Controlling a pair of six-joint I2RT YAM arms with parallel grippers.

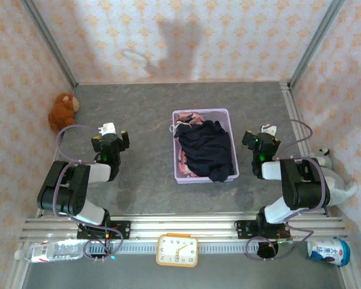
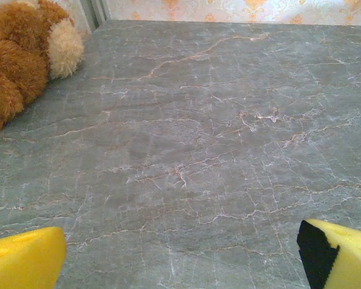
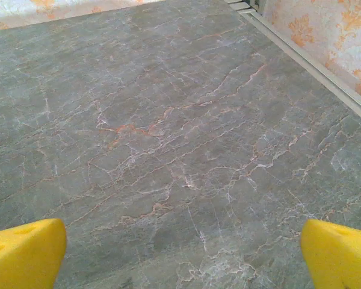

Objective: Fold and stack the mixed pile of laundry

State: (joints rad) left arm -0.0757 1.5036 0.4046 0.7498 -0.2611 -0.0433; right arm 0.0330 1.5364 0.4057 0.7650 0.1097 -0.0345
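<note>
The mixed laundry pile lies in a lavender basket (image 1: 225, 115) at the table's middle. A large dark navy garment (image 1: 207, 149) covers most of it, and a pink printed one (image 1: 182, 155) peeks out along the left side and top. My left gripper (image 1: 111, 135) rests left of the basket, open, its yellow fingers (image 2: 25, 260) wide apart over bare marble. To the basket's right, my right gripper (image 1: 262, 138) also stands open, with nothing between its yellow fingertips (image 3: 340, 253).
A brown plush toy (image 1: 62, 111) sits against the far-left wall, also in the left wrist view (image 2: 24, 57). A grey plush toy (image 1: 332, 174) lies at the right edge. A clock (image 1: 177, 250), a bottle (image 1: 51, 250) and a can (image 1: 328, 250) sit along the front rail.
</note>
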